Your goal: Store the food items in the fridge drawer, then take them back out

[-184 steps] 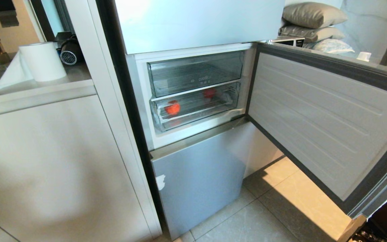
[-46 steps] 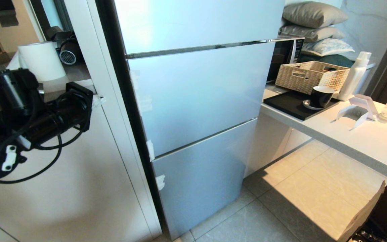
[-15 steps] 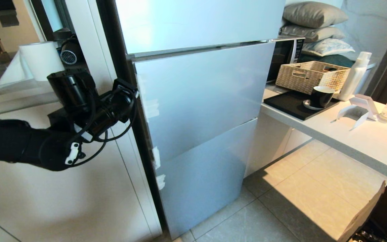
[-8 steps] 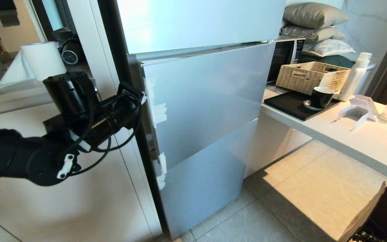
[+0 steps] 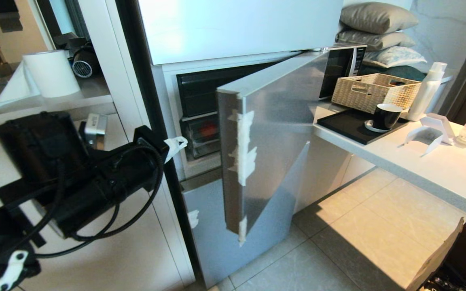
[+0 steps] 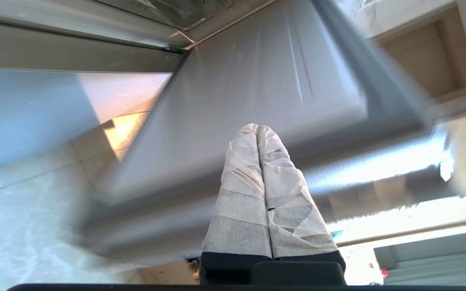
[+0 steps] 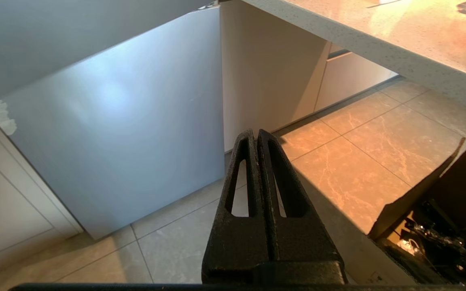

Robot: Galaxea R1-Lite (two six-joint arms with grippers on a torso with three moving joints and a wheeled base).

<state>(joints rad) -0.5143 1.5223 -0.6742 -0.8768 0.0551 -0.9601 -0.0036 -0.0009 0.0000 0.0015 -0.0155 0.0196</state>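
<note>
The fridge's middle door (image 5: 277,133) stands about half open, with white tape along its free edge. Behind it, one red food item (image 5: 208,130) shows through the clear front of the fridge drawer (image 5: 200,147), which is pushed in below a dark upper bin. My left gripper (image 5: 176,143) hangs left of the opening, apart from the door edge. Its taped fingers (image 6: 249,161) are shut with nothing between them, and the door's inner panel (image 6: 257,81) lies beyond them. My right gripper (image 7: 256,133) is shut and empty, low over the floor tiles by the bottom fridge door (image 7: 115,121).
A counter (image 5: 419,169) right of the fridge carries a wicker basket (image 5: 374,91), a black tray with a cup (image 5: 386,115), a white bottle and a microwave. A paper roll (image 5: 51,72) sits on the left shelf. A cardboard box (image 5: 455,258) is on the floor at the right.
The middle door has swung from a narrow crack to about half open. My left arm has drawn back and up toward the camera, and its gripper is now clear of the door edge.
</note>
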